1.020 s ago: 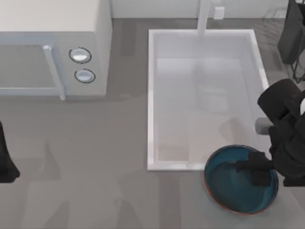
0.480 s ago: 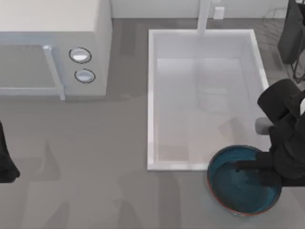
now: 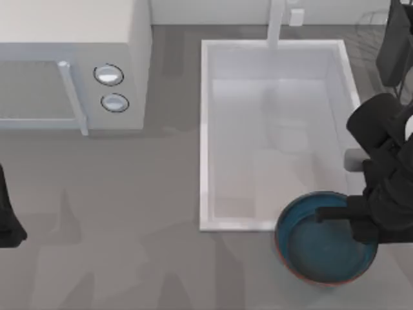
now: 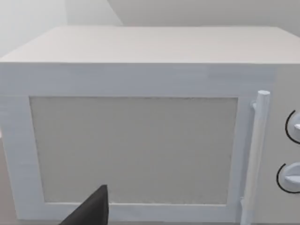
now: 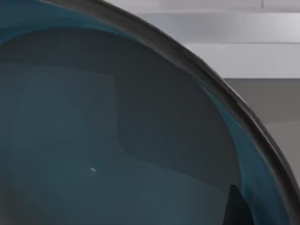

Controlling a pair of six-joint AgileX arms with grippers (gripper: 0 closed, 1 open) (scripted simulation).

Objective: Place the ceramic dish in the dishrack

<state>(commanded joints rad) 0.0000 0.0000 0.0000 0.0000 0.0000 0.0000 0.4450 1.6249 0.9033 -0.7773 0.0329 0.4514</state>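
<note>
Top view shows the dish (image 3: 316,248) at about five o'clock on the surface (image 3: 129,213), its upper edge overlapping the near right corner of the sink (image 3: 205,129). Whether it rests on the surface or is raised I cannot tell. The right pincer (image 3: 339,219) reaches in from three o'clock, one dark finger lying over the inside of the bowl and its body covering the right rim; it looks clamped on that rim. The right wrist view looks close into the dish (image 5: 93,140), blue inside with a dark rim curving across, and a dark fingertip (image 5: 234,206) at the edge. The left arm (image 3: 8,216) sits parked at nine o'clock. Its wrist view faces the microwave (image 4: 140,122), which stands at eleven o'clock; I cannot tell the state of that pincer.
</note>
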